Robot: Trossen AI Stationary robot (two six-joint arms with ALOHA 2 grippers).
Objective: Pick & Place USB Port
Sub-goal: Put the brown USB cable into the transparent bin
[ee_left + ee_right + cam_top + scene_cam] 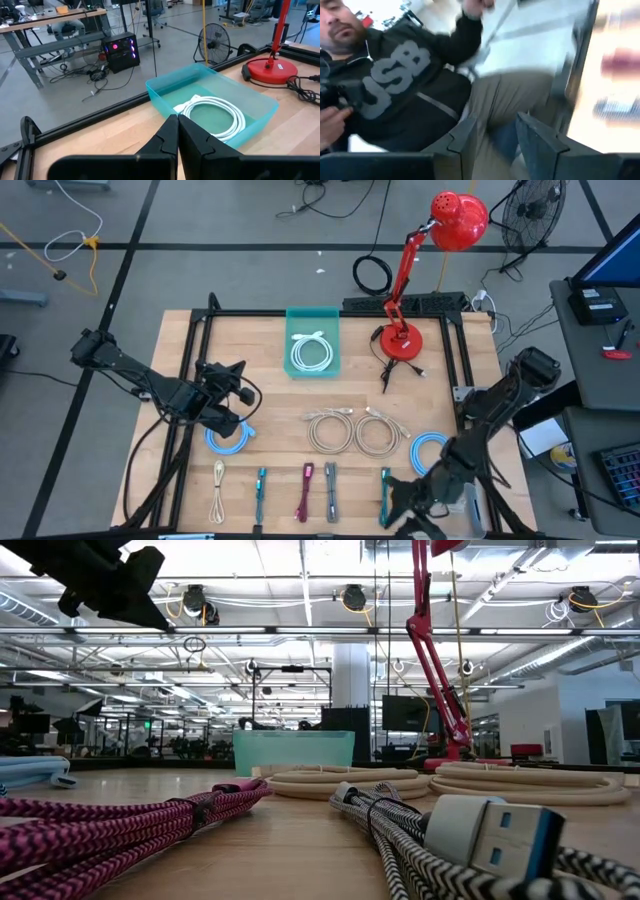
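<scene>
Several bundled USB cables lie in a row near the table's near edge: beige [218,492], teal [260,492], magenta [305,492], black-and-white braided [330,492] and another teal one [385,485]. In the low view the magenta cable [130,825] and the braided cable's USB plug [490,835] lie close up. A teal bin [313,365] holds a white coiled cable [312,352]. My left gripper [238,385] [177,132] hovers shut above the table's left part, facing the bin [260,117]. My right gripper [395,502] [495,137] is open at the near edge, by the right teal cable.
Two beige coils [330,430] [382,432] lie mid-table, and blue coils lie at the left [228,440] and right [430,450]. A red desk lamp [402,340] stands at the far right. A person in a black sweatshirt [405,85] is beyond the near edge.
</scene>
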